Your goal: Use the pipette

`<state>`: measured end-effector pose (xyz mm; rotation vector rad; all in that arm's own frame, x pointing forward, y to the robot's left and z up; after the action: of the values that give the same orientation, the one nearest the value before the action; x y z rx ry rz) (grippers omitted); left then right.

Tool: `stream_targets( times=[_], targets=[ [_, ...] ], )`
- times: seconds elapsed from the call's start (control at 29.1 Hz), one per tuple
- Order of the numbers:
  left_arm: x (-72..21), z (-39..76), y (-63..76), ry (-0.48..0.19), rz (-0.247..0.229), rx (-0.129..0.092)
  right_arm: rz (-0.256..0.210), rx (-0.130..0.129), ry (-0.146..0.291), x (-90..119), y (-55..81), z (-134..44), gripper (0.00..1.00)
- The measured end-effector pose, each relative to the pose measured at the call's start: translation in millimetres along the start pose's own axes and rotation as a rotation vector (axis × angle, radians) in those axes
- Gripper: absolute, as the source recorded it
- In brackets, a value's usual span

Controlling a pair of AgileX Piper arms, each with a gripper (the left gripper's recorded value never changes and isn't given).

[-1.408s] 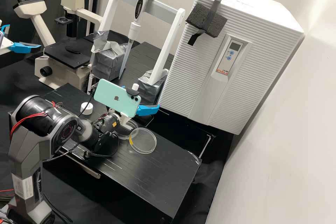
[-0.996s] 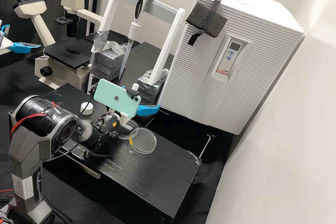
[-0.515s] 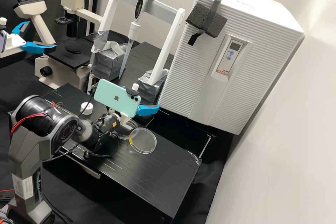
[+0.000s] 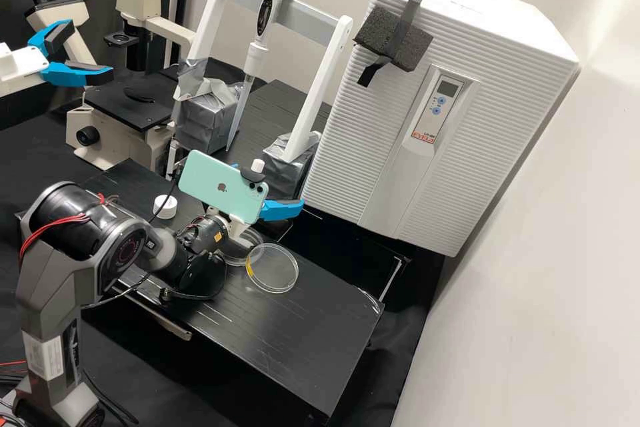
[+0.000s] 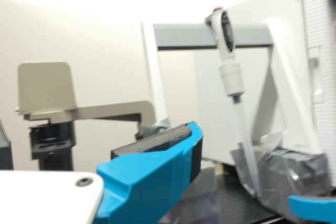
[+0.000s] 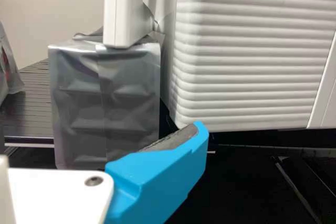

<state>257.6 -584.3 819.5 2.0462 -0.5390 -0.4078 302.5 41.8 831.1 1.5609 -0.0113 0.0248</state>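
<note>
My left pincer (image 4: 90, 48) now sits higher, nearer the pipette (image 4: 257, 53), spread and empty; the approach is starting, seemingly well apart.

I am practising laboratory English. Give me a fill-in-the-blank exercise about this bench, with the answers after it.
1. The pipette hangs on the white frame with its tip pointing ____.
2. The left pincer, open, is in the air near the beige ____.
3. The clear, round ____ on the black platform lies close to the right pincer.
4. A block of black ____ is strapped to the white machine.

Missing words: down; microscope; petri dish; foam.
</note>
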Motion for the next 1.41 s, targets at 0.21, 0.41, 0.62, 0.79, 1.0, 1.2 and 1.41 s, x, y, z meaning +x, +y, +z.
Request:
stream_targets(
  times=[0.21,0.41,0.62,0.79,1.0,1.2,1.41],
  targets=[
    [-1.2,7.7,5.0,-0.032,0.019,-0.024,0.047,0.056,0.162,-18.4,28.4,-39.4,1.0],
    [-1.9,13.4,7.4,-0.056,0.025,-0.024,0.097,0.1,0.314,-17.1,50.4,-86.8,1.0],
    [-4.4,14.1,3.8,-0.058,0.012,-0.051,0.078,0.104,0.351,-1.7,65.3,-122.1,1.0],
    [-5.6,13.9,2.3,-0.056,0.005,-0.072,0.085,0.115,0.352,17.4,74.8,-146.2,1.0],
    [-5.7,12.7,2.4,-0.054,0.005,-0.081,0.081,0.086,0.332,35.4,80.7,-164.4,1.0],
    [-5.9,7.6,2.8,-0.038,0.006,-0.08,0.077,0.06,0.338,48.0,78.7,-182.3,1.0],
    [-5.5,3.2,1.0,-0.024,0.0,-0.076,0.066,0.04,0.307,61.9,73.9,-186.9,0.0]
  ],
)
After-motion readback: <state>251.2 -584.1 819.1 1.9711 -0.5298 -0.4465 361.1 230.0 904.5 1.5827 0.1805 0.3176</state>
